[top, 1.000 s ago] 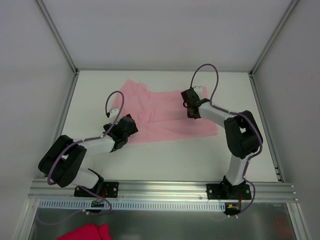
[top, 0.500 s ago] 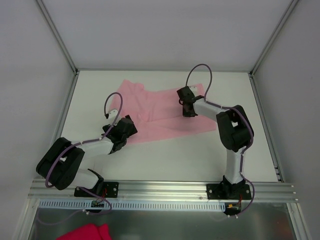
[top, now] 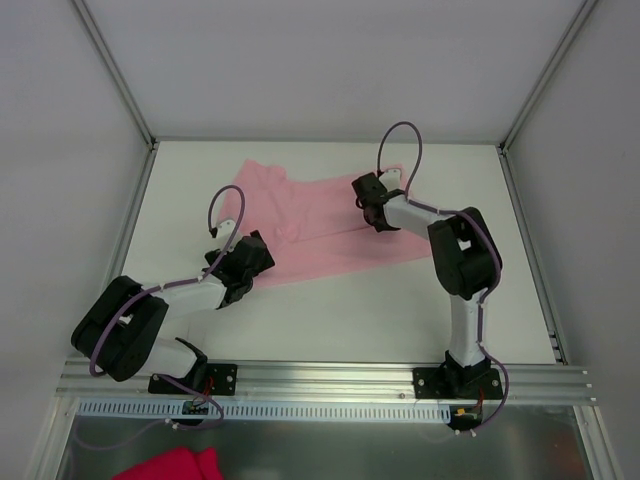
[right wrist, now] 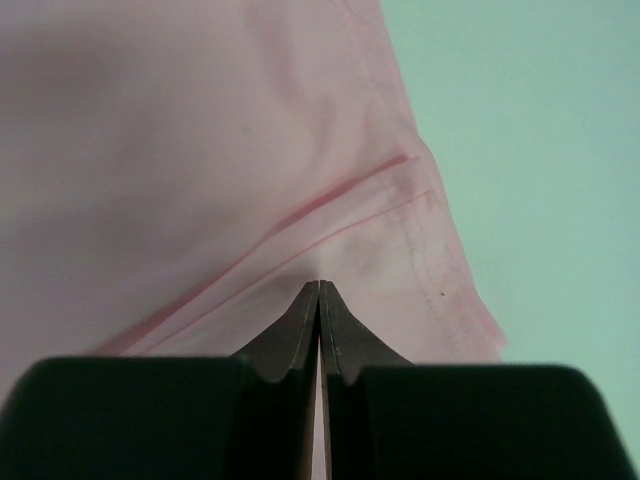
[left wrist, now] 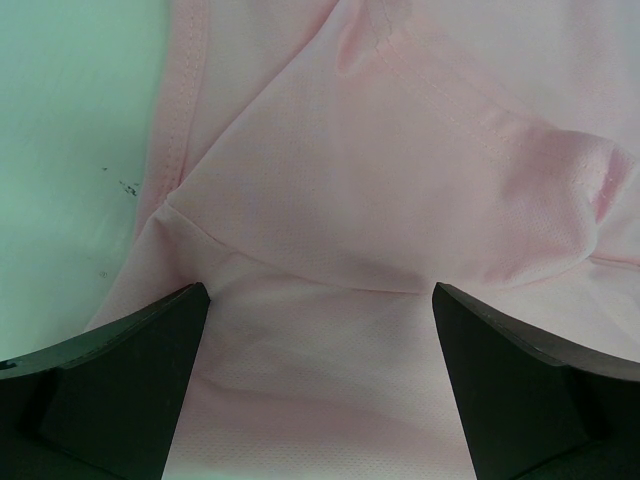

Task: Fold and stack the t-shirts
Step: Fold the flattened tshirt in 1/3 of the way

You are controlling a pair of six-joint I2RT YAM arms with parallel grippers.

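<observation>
A pale pink t-shirt (top: 320,235) lies spread on the white table (top: 350,320), partly rumpled at its middle. My right gripper (top: 366,203) sits at the shirt's right part. In the right wrist view the right gripper (right wrist: 319,285) is shut, its tips pinching the t-shirt (right wrist: 180,150) close to a stitched hem. My left gripper (top: 258,258) rests over the shirt's lower left edge. Seen from the left wrist, the left gripper (left wrist: 320,300) is wide open, with the t-shirt (left wrist: 380,200) and a sleeve seam lying flat below it and nothing held.
A deep magenta cloth (top: 175,465) lies below the aluminium rail (top: 320,380), outside the table. White walls with metal posts close in the table at the left, back and right.
My right gripper has moved left and slightly back, dragging the pinched shirt with it; the shirt's left corner has shifted left. The left arm has barely moved.
</observation>
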